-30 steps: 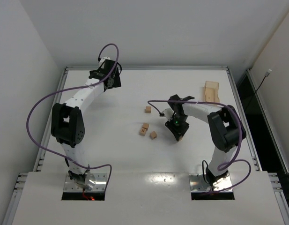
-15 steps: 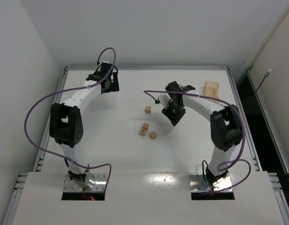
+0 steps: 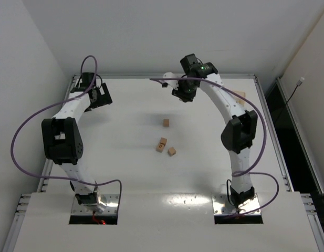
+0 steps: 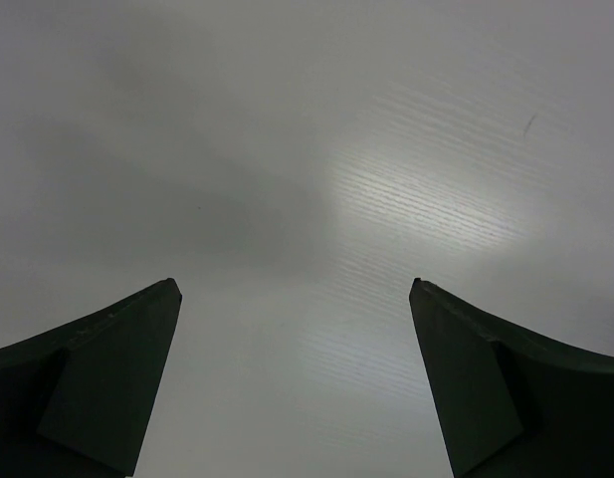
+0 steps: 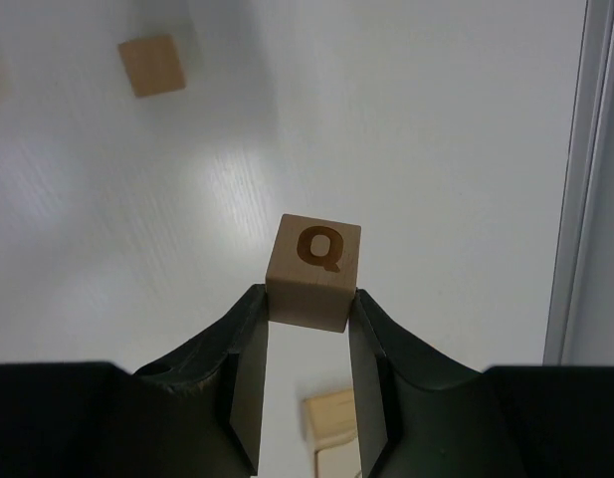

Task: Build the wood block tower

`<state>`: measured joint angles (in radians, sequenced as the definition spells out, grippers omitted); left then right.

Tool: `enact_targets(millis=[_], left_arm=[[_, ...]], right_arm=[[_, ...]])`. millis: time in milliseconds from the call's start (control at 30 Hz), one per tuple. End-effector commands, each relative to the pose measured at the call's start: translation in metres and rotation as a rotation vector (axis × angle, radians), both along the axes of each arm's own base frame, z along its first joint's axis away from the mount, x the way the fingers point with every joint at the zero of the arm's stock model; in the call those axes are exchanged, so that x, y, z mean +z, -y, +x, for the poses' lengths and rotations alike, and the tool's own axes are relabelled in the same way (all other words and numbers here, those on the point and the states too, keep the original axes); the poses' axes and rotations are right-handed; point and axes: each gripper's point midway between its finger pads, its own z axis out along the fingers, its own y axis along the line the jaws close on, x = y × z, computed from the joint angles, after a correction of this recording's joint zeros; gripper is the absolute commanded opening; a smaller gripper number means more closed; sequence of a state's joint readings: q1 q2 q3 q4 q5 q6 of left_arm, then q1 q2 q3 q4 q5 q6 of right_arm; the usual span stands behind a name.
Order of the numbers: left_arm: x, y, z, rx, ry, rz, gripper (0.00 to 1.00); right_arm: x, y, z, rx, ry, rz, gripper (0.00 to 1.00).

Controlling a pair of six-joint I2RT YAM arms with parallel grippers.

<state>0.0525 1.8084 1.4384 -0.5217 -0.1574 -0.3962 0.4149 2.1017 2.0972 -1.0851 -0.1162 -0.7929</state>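
Note:
My right gripper (image 5: 308, 299) is shut on a small tan wood block marked Q (image 5: 314, 259) and holds it high above the table. In the top view this gripper (image 3: 184, 94) is raised over the far middle of the table. Four more wood blocks lie mid-table: one alone (image 3: 166, 123), two touching, one of them with dark marks (image 3: 162, 144), and one beside them (image 3: 172, 151). One block also shows in the right wrist view (image 5: 152, 65). No upright tower shows. My left gripper (image 3: 102, 97) is open and empty at the far left; its wrist view shows only bare table between the fingers (image 4: 107, 388).
A flat pale wooden slab (image 3: 239, 95) lies at the far right, partly behind my right arm; it also shows under the right gripper (image 5: 331, 418). The table's metal edge rail (image 5: 575, 179) runs along the right. White walls enclose the table.
My right gripper has risen from low near the mid-table blocks to high over the far middle, carrying the Q block. My left gripper has swung left along the far edge.

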Motion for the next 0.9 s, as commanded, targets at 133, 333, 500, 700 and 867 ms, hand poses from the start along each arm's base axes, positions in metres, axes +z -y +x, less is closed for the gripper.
enact_targets(millis=[133, 333, 500, 700, 867], left_arm=[[0.028, 0.002, 0.004, -0.045, 0.085, -0.061, 1.00], [0.017, 0.010, 0.003, -0.072, 0.060, -0.096, 1.00], [0.007, 0.025, 0.002, -0.158, 0.043, -0.150, 1.00], [-0.019, 0.094, -0.015, -0.313, -0.026, -0.188, 0.71], [-0.023, 0.143, -0.027, -0.429, -0.034, -0.194, 0.41]], right_arm=[[-0.017, -0.025, -0.010, 0.222, -0.107, -0.046, 0.00], [-0.033, -0.035, -0.022, 0.262, -0.163, -0.073, 0.00], [-0.029, -0.042, -0.020, 0.239, -0.145, -0.054, 0.00], [-0.021, -0.040, -0.013, 0.135, -0.125, -0.004, 0.00], [-0.021, -0.021, -0.022, 0.066, -0.148, 0.028, 0.00]])
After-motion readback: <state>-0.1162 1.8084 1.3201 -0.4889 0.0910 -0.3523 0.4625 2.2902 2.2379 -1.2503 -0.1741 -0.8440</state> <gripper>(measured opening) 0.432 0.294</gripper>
